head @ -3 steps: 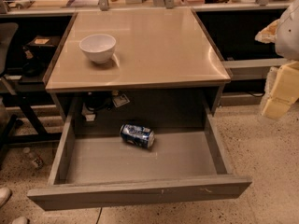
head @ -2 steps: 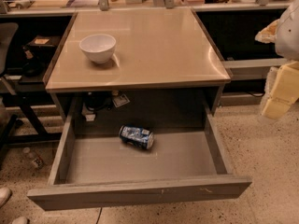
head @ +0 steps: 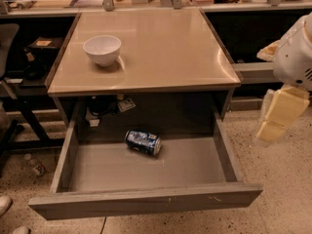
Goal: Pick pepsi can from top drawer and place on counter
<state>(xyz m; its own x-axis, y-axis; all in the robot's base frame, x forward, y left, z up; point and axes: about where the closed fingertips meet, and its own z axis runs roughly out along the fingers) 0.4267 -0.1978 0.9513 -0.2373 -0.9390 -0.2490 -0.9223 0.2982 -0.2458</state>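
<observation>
The pepsi can (head: pixel 143 142) lies on its side on the floor of the open top drawer (head: pixel 146 204), toward the back and a little left of centre. The drawer is pulled out in front of the beige counter (head: pixel 161 52). My gripper (head: pixel 277 117) hangs at the right edge of the view, outside the drawer's right wall and above the floor, well away from the can and holding nothing that I can see.
A white bowl (head: pixel 102 49) stands on the counter's left side. Dark shelving and clutter sit behind the counter and to its left. Speckled floor (head: pixel 282 179) lies to the right of the drawer. A shoe tip (head: pixel 5 204) shows at the lower left.
</observation>
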